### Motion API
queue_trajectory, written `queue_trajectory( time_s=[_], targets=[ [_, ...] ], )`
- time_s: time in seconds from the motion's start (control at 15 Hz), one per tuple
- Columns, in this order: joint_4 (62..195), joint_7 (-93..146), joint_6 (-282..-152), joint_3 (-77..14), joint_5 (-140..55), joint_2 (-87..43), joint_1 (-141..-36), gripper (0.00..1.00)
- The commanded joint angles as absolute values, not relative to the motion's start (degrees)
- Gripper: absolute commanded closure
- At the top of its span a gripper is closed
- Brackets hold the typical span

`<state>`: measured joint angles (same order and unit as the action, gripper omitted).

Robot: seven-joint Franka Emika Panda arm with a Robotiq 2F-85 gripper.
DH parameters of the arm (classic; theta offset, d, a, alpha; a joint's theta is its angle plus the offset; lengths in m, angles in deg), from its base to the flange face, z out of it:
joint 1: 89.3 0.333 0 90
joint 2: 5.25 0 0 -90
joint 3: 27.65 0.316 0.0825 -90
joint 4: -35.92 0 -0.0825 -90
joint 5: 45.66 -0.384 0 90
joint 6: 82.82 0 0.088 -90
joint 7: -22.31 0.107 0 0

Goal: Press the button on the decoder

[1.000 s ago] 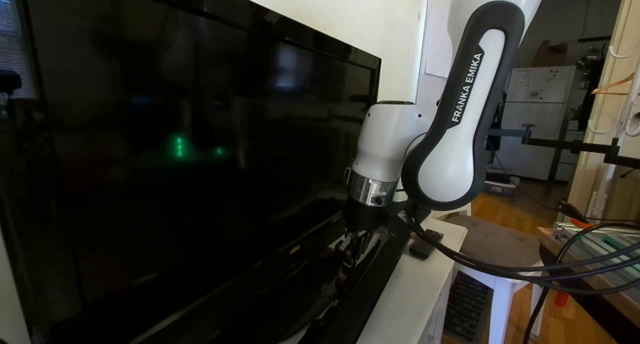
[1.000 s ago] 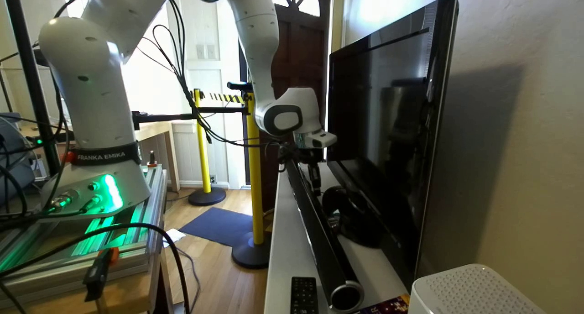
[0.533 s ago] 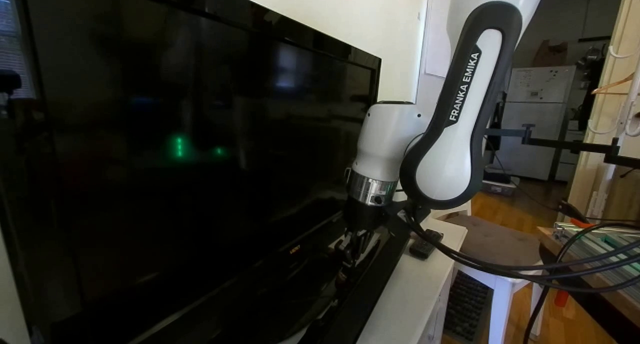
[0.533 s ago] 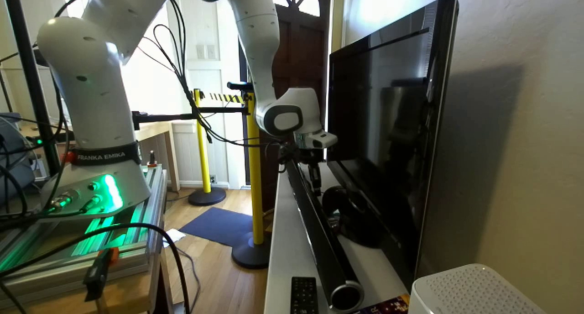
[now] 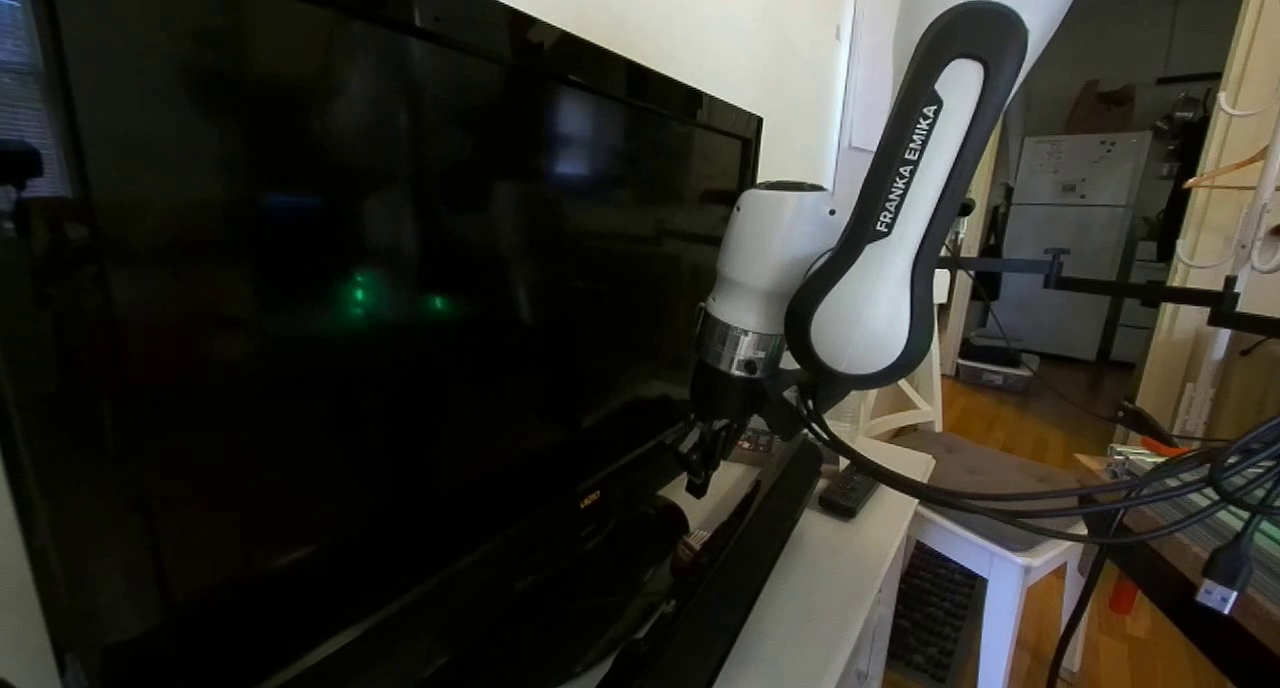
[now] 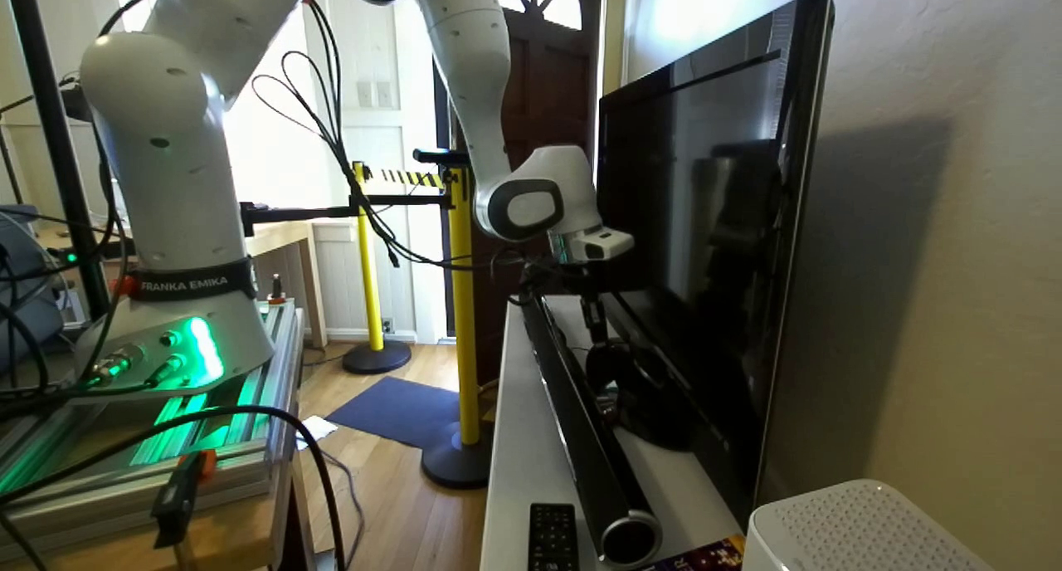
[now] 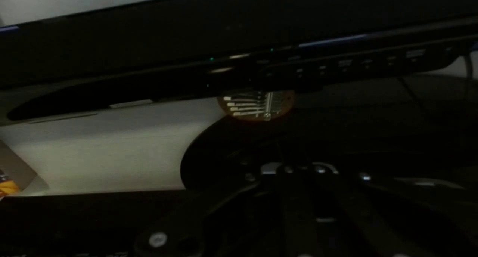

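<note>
Black two-fingered gripper [image 5: 697, 485], directed downward, its fingers drawn together with nothing visible between them, beside the long, low, glossy black bar [image 6: 579, 422] taken here as the decoder. That bar lies lengthwise on the white cabinet top [image 6: 521, 455], in front of the large, glossy black flat-screen television [image 5: 400, 218], so the white jointed arm [image 6: 473, 73] reaches across it; the fingertips hang on the television's side of the bar. Closed fingers form a narrow probe, probably chosen for pressing rather than grasping. The slim black remote control [image 6: 552, 534] lies in front of the bar, out of the gripper's way.

No button can be discerned on the bar in any view. Contact is uncertain: in an exterior view the fingertips overlap the rounded, glossy black stand [image 6: 651, 413], and depth cannot be judged. The wrist view is dark; markings under the television's edge are illegible, and that edge partly covers a brown, rounded object with metal tines [image 7: 257, 105]. The white perforated box [image 6: 854, 529] is cut off by the frame.
</note>
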<state>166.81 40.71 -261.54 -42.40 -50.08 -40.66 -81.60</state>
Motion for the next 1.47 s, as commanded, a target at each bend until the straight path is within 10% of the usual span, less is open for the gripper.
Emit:
queue_trajectory(
  time_s=[0.0,0.07,0.87,1.4],
  targets=[
    [168.58,39.85,-257.27,-45.00,-50.90,-35.92,-79.33,1.00],
    [169.16,39.63,-254.72,-44.39,-50.88,-33.56,-80.15,0.74],
    [170.94,33.39,-222.64,-35.47,-51.13,-7.40,-89.37,0.00],
    [171.41,35.49,-221.35,-33.45,-49.23,-5.62,-90.34,0.00]
  ],
)
